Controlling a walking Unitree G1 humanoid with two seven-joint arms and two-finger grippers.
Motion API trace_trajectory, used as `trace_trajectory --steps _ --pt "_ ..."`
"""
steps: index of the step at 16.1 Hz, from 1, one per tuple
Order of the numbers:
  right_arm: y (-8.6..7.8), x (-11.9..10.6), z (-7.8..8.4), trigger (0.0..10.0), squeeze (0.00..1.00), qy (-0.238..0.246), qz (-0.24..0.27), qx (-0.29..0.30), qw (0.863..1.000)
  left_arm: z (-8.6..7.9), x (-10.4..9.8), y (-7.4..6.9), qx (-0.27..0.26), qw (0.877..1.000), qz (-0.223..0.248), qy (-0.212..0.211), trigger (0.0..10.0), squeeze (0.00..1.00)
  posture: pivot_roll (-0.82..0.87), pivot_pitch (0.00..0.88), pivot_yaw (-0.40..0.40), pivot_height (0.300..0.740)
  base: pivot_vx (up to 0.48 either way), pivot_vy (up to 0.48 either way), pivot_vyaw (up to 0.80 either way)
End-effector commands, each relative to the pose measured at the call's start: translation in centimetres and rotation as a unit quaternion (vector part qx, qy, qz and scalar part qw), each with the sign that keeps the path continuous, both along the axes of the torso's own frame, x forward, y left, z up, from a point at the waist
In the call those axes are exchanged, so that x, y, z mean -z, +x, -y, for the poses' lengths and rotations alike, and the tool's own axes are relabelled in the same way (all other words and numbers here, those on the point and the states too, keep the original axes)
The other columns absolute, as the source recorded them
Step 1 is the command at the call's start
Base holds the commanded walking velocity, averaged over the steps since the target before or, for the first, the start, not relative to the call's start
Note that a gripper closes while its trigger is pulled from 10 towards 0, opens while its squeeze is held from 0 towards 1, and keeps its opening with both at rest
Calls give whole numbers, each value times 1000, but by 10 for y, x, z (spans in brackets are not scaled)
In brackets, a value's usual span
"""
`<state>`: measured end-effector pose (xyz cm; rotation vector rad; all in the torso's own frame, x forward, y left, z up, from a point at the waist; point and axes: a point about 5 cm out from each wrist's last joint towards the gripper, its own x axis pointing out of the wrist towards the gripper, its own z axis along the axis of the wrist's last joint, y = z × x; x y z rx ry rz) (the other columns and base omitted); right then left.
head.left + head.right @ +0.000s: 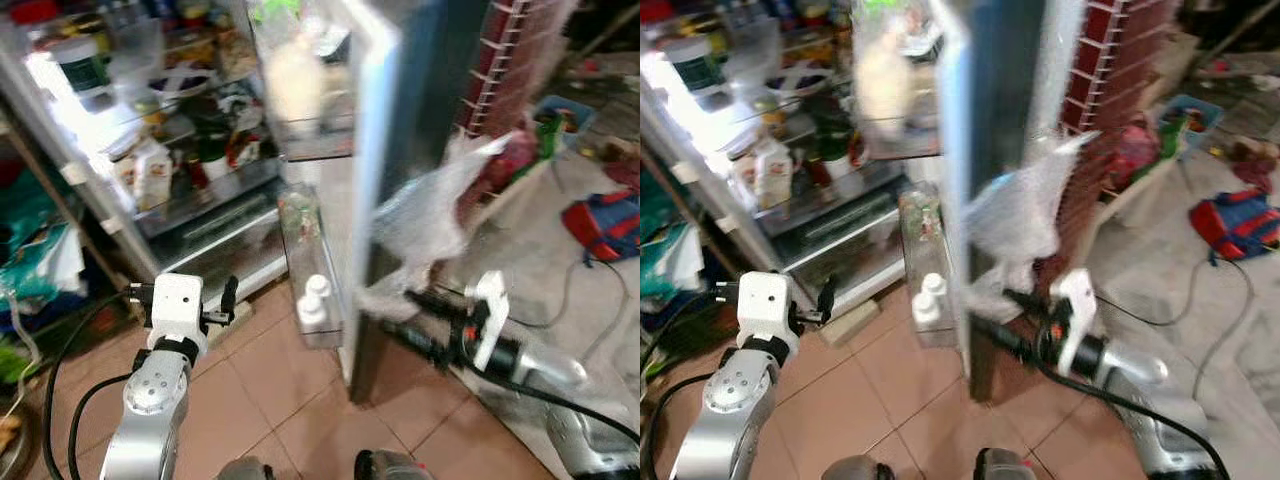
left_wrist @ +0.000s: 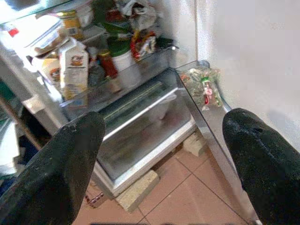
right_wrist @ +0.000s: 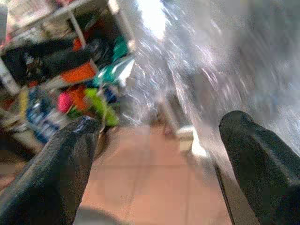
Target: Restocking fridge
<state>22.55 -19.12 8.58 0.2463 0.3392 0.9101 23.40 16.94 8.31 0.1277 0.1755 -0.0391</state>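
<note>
Nearest the robot, on the tiled floor (image 1: pixel 290 400) before the open fridge door (image 1: pixel 385 150), both arms are raised. The left pincer (image 2: pixel 159 159) stands wide and empty, aimed at the fridge's glass-fronted bottom drawer (image 2: pixel 140 126). The right pincer (image 3: pixel 159 159), fingers also spread wide, reaches past the door's outer edge, just below a crumpled clear plastic bag (image 1: pixel 430 215) that hangs against that edge. Further in, white bottles (image 1: pixel 313 298) sit in the lowest door bin, and a carton (image 2: pixel 75 65) stands on a crowded shelf. Nothing is yet held, so restocking seems paused; the next move likely calls for pushing the door shut.
</note>
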Motion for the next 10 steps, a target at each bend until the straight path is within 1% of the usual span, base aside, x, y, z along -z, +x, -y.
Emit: trace_trajectory --steps 1,2,3,6,7,8,10 --pt "-8 -8 -2 10000 0 12 -3 -47 999 -2 -5 -1 7 1000 19 4 10000 0 78 49 64 740 0 0 0" --pt "-9 -8 -2 10000 0 13 -6 -52 999 -1 -6 -1 9 1000 24 2 10000 0 78 49 64 740 0 0 0" --pt "-9 -8 0 10000 0 3 -7 -47 999 0 -13 -3 2 999 49 9 10000 0 80 54 60 740 0 0 0" --pt "-6 -3 -4 10000 0 -24 0 -30 999 0 -12 -2 -5 999 48 4 10000 0 80 55 55 740 0 0 0" --pt "-1 1 -5 10000 0 -57 28 -8 998 2 -13 -2 0 999 49 4 10000 0 81 53 52 740 0 0 638" --pt "-5 -1 -11 10000 0 -69 64 -37 995 4 -13 -1 2 999 51 4 10000 0 83 54 52 740 0 0 800" --pt "-8 4 -17 10000 0 -58 45 -43 996 4 -14 -1 -1 998 57 7 10000 0 92 52 47 740 0 0 800"
